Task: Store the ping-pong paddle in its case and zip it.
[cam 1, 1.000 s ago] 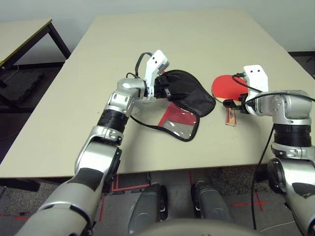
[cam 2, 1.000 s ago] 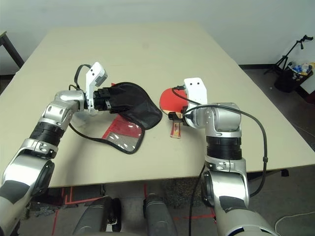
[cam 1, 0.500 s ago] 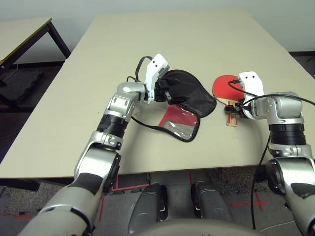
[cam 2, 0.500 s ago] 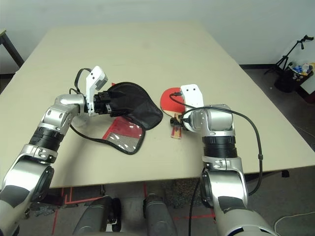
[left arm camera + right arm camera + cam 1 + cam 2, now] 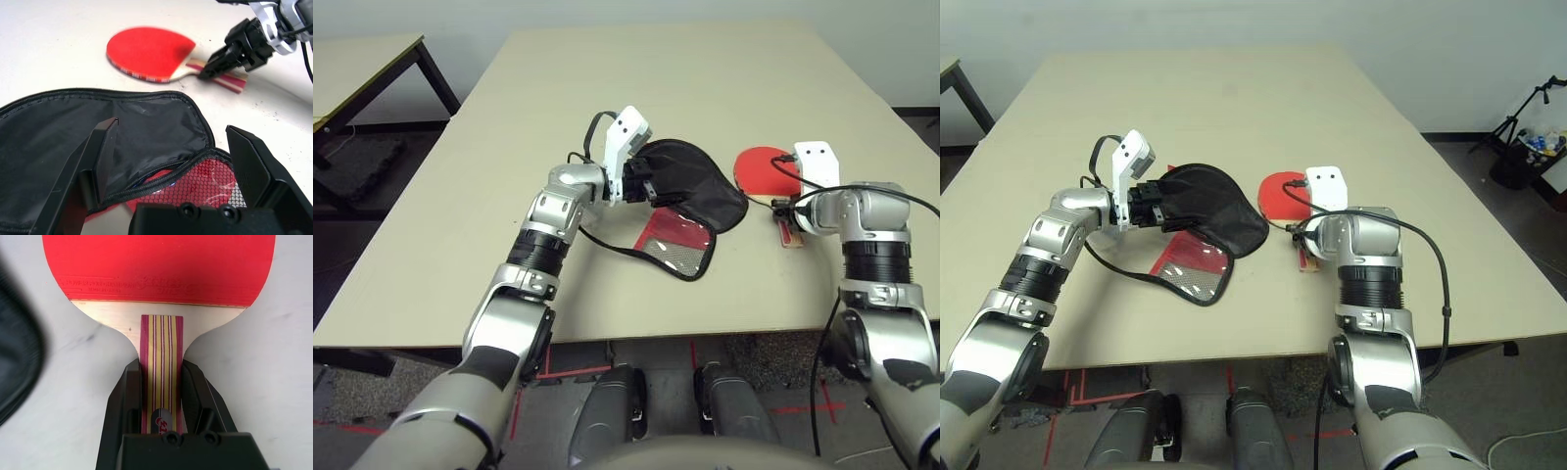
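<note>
The ping-pong paddle [image 5: 759,162] lies flat on the table, right of centre, its red face away from me and its striped handle [image 5: 161,347] toward me. My right gripper [image 5: 161,363] is shut on that handle, one black finger pressed against each side. The case [image 5: 695,186] lies open to the paddle's left, black lining up, its red mesh pocket [image 5: 671,235] folded out toward me. My left gripper [image 5: 172,127] hovers over the case's left side, open, with the black flap [image 5: 98,127] below its wide-spread fingers. The left wrist view also shows the right gripper [image 5: 210,71] on the handle.
The tan table [image 5: 685,78] stretches far beyond the case and paddle. A black strap [image 5: 607,245] from the case loops on the table beside the mesh pocket. A second table [image 5: 362,69] stands at the far left, and gear sits on the floor [image 5: 1528,137] at the far right.
My right gripper's fingers have closed onto the paddle's handle, and the handle has shifted a little to the right. The left gripper has stayed open over the case.
</note>
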Action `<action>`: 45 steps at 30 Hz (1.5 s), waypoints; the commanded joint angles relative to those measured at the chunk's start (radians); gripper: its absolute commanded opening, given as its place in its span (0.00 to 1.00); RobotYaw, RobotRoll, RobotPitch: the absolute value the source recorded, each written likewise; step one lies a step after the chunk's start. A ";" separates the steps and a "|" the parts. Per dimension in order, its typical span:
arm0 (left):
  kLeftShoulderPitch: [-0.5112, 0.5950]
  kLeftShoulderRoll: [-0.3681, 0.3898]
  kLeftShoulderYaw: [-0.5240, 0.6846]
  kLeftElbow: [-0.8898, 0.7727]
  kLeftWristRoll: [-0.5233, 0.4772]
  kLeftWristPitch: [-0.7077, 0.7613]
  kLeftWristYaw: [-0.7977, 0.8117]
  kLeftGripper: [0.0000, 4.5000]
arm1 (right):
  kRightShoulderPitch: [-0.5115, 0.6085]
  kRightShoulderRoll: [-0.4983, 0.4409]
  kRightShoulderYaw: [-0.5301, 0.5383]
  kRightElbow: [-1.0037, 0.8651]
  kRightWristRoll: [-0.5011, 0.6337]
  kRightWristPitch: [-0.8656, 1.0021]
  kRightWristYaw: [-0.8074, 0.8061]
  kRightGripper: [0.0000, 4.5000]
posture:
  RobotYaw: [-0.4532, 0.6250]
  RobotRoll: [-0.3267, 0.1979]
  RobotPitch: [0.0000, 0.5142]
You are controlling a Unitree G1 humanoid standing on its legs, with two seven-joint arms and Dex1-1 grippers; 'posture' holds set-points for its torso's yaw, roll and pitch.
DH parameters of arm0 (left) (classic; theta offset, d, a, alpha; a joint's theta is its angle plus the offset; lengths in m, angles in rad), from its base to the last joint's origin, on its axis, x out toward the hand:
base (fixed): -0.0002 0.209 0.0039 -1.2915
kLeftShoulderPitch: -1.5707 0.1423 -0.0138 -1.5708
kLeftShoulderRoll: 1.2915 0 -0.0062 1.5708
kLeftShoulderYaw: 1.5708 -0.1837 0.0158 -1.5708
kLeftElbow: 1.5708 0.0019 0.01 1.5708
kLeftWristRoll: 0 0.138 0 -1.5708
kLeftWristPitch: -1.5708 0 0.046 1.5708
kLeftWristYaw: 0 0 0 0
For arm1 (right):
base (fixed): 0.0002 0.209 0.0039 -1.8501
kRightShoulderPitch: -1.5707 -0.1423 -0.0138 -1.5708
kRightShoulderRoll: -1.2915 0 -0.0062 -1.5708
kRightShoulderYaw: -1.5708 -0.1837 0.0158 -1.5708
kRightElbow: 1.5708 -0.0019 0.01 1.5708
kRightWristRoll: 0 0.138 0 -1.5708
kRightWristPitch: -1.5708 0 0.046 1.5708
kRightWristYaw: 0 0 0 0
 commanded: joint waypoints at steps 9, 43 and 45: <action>0.004 0.001 -0.007 -0.041 -0.008 0.026 0.011 1.00 | -0.210 -0.034 0.206 0.101 0.020 -0.104 0.268 0.25 | 0.36 0.62 0.17; 0.059 0.037 -0.004 -0.183 -0.039 0.112 0.053 1.00 | -0.240 0.081 0.498 0.276 -0.083 -0.268 0.547 0.25 | 0.43 0.62 0.20; 0.058 0.038 -0.006 -0.185 -0.040 0.114 0.054 1.00 | -0.239 0.082 0.496 0.282 -0.088 -0.275 0.549 0.25 | 0.43 0.62 0.20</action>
